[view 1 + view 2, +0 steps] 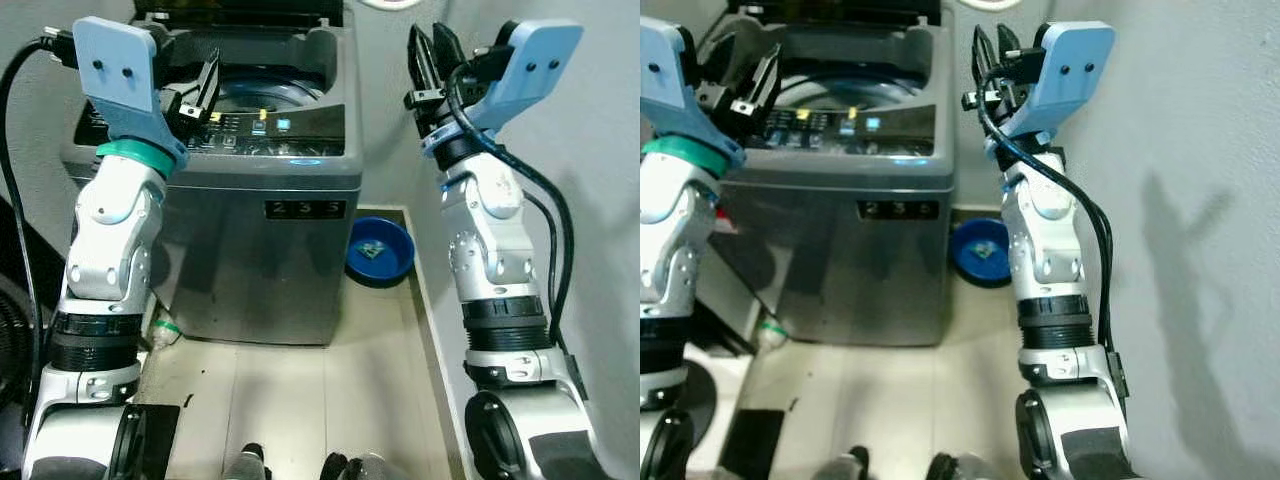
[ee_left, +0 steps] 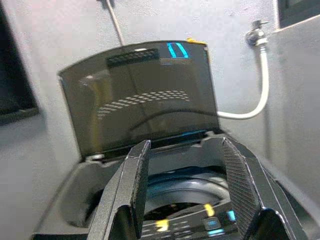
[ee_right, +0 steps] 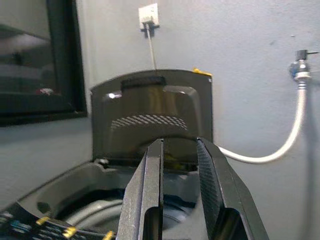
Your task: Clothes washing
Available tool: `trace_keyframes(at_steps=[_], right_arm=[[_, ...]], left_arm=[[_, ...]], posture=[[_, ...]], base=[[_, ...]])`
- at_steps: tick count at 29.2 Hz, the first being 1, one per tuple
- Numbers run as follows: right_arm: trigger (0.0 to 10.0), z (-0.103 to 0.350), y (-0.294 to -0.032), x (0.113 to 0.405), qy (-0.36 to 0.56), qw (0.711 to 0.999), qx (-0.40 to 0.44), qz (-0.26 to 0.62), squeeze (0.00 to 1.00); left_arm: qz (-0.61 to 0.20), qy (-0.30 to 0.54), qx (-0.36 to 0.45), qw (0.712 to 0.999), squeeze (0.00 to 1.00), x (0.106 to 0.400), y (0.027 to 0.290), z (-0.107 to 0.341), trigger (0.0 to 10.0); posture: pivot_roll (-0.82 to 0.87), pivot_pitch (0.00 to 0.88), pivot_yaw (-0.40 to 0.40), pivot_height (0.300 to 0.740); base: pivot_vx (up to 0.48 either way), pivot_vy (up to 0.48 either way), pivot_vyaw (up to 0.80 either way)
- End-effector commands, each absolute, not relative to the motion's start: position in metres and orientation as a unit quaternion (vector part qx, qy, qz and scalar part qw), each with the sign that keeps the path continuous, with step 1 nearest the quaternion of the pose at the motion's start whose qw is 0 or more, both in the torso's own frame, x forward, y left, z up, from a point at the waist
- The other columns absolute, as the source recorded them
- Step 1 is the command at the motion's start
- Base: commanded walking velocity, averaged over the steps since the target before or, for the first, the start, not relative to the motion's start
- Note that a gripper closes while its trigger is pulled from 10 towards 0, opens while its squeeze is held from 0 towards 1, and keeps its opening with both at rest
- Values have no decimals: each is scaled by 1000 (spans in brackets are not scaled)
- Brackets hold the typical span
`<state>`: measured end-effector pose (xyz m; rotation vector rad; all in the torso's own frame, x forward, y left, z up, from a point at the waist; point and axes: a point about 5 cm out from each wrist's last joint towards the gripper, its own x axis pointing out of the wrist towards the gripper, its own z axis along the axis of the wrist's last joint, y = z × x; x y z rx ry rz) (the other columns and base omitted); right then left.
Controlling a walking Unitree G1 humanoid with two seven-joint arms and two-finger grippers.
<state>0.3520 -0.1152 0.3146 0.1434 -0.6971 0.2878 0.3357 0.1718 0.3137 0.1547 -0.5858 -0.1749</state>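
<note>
A grey top-loading washing machine stands straight ahead with its dark lid raised against the wall. Its drum lies open, and I cannot make out any clothes in it. A lit control panel runs along the front edge. My left gripper is raised at the machine's front left corner, just above the panel, open and holding nothing. My right gripper is held up beside the machine's right side, level with its top. Its fingers stand a narrow gap apart with nothing between them.
A blue basin sits on the floor to the right of the machine, close to the grey wall. A white hose hangs from a tap behind the machine. A bottle lies by the machine's lower left corner.
</note>
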Motion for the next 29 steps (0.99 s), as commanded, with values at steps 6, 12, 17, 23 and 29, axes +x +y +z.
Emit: trace_keyframes(at_steps=[6, 12, 17, 23, 29], right_arm=[[10000, 312, -117, 353, -337, 928, 77, 139, 0], [10000, 311, -116, 353, -337, 929, 55, 139, 0], [10000, 311, -116, 353, -338, 929, 58, 138, 0], [10000, 311, -116, 353, -340, 928, 57, 139, 0], [10000, 312, -116, 354, -341, 928, 59, 139, 0]], left_arm=[[-89, -284, 79, 951, 0, 335, 171, 311, 10000], [-88, -285, 79, 951, 0, 335, 172, 311, 10000], [-88, -285, 79, 951, 0, 335, 172, 311, 10000], [-88, -286, 80, 951, 0, 336, 171, 311, 10000], [-88, -287, 80, 951, 0, 336, 171, 311, 10000]], posture=[[58, 70, 12, 740], [57, 70, 10, 740], [57, 70, 10, 740], [57, 66, 9, 740], [57, 63, 10, 740]], base=[[0, 0, 533], [0, 0, 673], [0, 0, 788], [0, 0, 788], [0, 0, 788]])
